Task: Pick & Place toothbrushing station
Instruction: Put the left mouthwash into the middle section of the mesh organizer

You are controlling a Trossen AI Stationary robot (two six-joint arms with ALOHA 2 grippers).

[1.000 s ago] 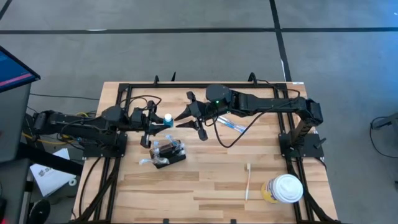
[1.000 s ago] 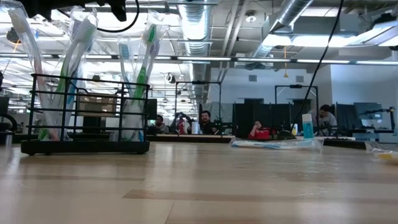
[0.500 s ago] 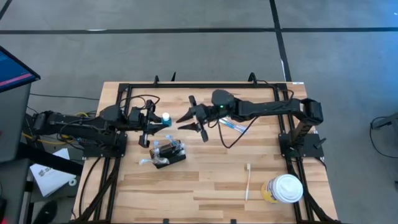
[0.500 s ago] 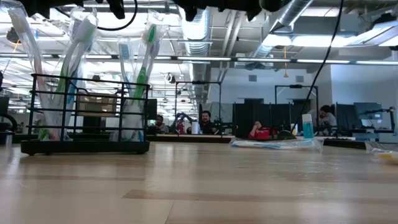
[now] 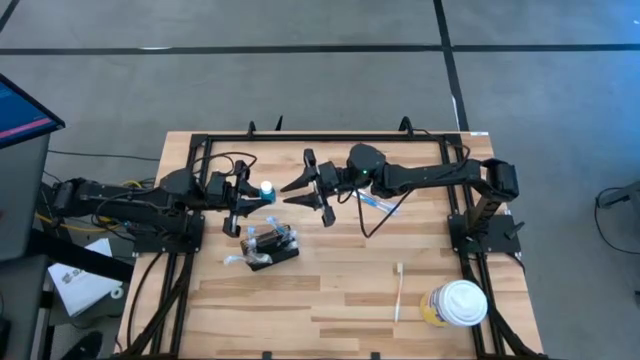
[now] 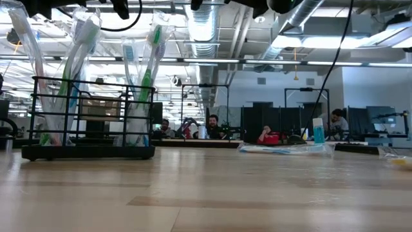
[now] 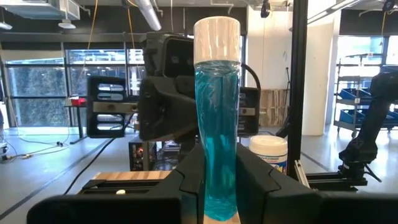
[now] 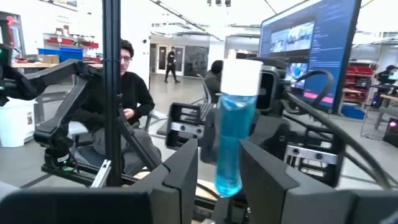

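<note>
1. Holding a blue-liquid bottle with white cap point(image 5: 267, 189) upright above the worktop point(image 5: 340, 290), left claw point(image 5: 240, 203) is clamped on the bottle's lower body; left wrist view shows the bottle point(image 7: 216, 112) pinched between both fingers.
2. Right claw point(image 5: 316, 187) hovers just beside the bottle, facing it, jaws partly open and empty; right wrist view shows the bottle point(image 8: 236, 124) centred ahead between its fingers, no contact seen.
3. Toothbrushing station point(image 5: 272, 246), a black wire holder box, sits on the worktop near and in front of the left claw; packaged toothbrushes stand in it (low view point(image 6: 87, 116)).
4. Judgement: looks like a handover or a direct drop into the station; cannot tell which.
5. To do it well: keep the bottle vertical, if handing over, close the right claw on the body before the left lets go, then lower into a free compartment, clear of the toothbrushes.
6. Loose toothbrush point(image 5: 398, 291) and white-lidded cup point(image 5: 456, 303) lie well apart.
</note>
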